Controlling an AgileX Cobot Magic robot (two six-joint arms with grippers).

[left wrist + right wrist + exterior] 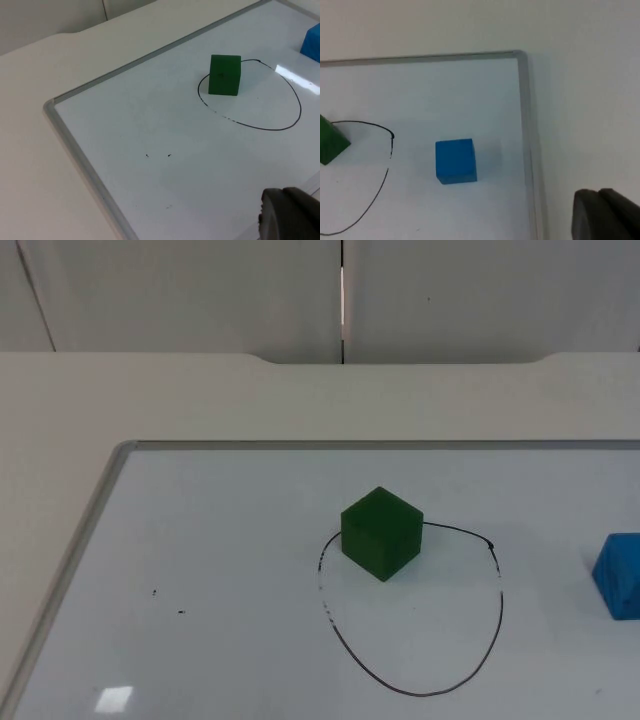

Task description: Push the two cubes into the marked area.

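Observation:
A green cube stands on the whiteboard, straddling the upper left stretch of the black hand-drawn oval outline. A blue cube sits outside the oval, off to its right. The left wrist view takes in the green cube on the oval line and a corner of the blue cube; my left gripper hangs well short of them. From the right wrist I see the blue cube between the oval and the board's frame, with the green cube at the view's left edge. My right gripper is off the board's side.
The whiteboard's grey metal frame runs along its left and far edges, and along the right edge. White table top surrounds the board, ending at the grey partition wall. Small black specks mark the board.

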